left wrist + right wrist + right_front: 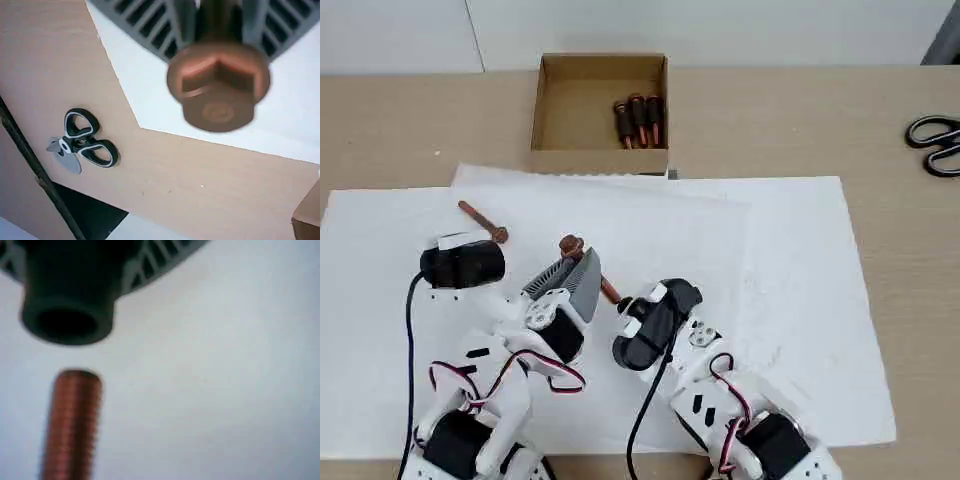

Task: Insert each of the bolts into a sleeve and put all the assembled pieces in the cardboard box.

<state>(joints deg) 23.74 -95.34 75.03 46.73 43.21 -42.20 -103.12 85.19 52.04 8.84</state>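
While the thread tip is hanging just short of the bore, you are working the insertion step; items as follows.

- Left gripper: clenching the bolt just behind its hex head, with the shank pointing toward the other arm.
- Right gripper: grasping the sleeve, with its open bore facing the oncoming thread.
- Gap: bolt and sleeve are sitting near each other but apart, both raised over the paper. The tip seems to be lying a little off the bore's centre, though that is hard to judge from so close.
- Method: you are better off holding the sleeve steady and letting the bolt arm do the travelling. Be squaring the thread to the bore before you are pushing. Be advancing slowly along the shank's own line, since a tilted entry is likely to be catching the rim.
- Grip: you are keeping both clamps firm until the thread is seating.
- Box: holding three finished pieces.
- Loose bolt: lying on the paper, awaiting its turn.
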